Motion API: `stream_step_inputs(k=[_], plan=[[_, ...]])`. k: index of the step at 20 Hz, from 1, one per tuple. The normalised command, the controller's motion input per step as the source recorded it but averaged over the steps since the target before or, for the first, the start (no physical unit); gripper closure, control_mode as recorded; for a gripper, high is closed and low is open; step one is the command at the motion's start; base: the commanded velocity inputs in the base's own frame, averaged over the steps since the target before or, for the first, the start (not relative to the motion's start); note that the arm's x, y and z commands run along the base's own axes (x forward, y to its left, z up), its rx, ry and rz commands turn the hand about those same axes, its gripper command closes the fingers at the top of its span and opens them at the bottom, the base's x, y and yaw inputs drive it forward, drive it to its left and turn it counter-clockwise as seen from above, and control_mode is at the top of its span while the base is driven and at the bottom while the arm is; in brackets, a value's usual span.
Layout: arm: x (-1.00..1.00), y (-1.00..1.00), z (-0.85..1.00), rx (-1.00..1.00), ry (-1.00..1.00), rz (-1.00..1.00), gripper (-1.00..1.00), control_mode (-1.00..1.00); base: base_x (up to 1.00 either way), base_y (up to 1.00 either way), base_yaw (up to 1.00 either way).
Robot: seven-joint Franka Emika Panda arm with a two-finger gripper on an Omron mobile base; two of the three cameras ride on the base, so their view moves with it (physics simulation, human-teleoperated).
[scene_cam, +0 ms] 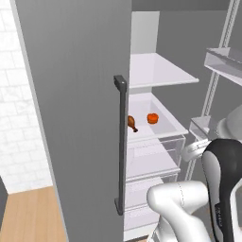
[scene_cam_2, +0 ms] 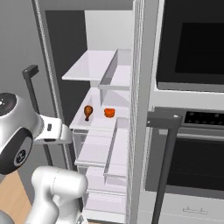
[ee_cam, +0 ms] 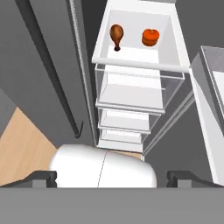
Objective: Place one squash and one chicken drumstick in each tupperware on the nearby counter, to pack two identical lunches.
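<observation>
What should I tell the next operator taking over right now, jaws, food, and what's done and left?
Gripper: jaws open, holding nothing, back from the open fridge.
Food: one chicken drumstick and one squash lie apart on the same white fridge shelf, drumstick to the left of the squash in all three views.
Done: nothing picked up yet.
Left: reach in, take each item and carry it to a tupperware on the counter; the second squash, second drumstick and both tupperware still need locating.

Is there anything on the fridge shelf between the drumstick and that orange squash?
No. Between the drumstick and the squash lies bare white shelf, clearest in the hand view.
</observation>
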Motion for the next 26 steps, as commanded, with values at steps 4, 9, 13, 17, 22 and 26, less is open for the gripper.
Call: stream_step_inputs(k=[4,9,13,17,22,26], plan=[[0.03,-0.01,-0.06,0.0,0.0,0.0,-1.0,-1.0,0.08,-0.02,0.0],[0.43,-0.01,-0.32,0.0,-0.04,0.0,-1.0,-1.0,0.0,0.0,0.0],[0.8,0.0,-0.31,0.0,-0.05,0.0,-1.0,-1.0,0.0,0.0,0.0],[0.79,0.0,-0.28,0.0,0.0,0.0,-1.0,-1.0,0.0,0.0,0.0],[0.59,0.0,-0.24,0.0,0.0,0.0,-1.0,-1.0,0.0,0.0,0.0],[0.44,0.0,-0.2,0.0,0.0,0.02,-1.0,-1.0,0.0,0.0,0.0]])
